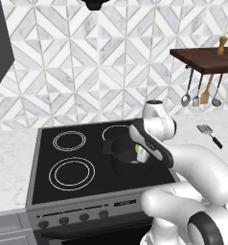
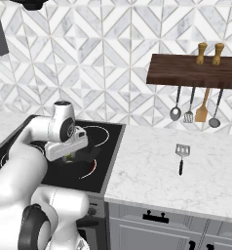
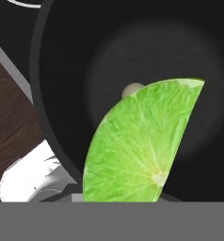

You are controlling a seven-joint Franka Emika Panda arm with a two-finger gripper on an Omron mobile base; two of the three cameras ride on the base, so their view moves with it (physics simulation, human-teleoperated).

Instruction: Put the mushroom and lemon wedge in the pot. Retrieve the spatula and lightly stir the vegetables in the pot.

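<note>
pot (image 3: 132, 52): matt black | lemon wedge (image 3: 142, 146): glossy pulp | counter (image 2: 152, 166): marble

Glossy white, rounded arm (image 1: 192, 167) segments with dark grey joint rings. Dark-capped round joint housing (image 2: 63, 122) near the wrist. Flat white hand block with black side panel. Bulky white base links below.

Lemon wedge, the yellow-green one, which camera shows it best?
The hand view: the yellow-green lemon wedge looms large over the round black pot. The left base view shows a green sliver by the hand; the right base view barely a speck.
</note>
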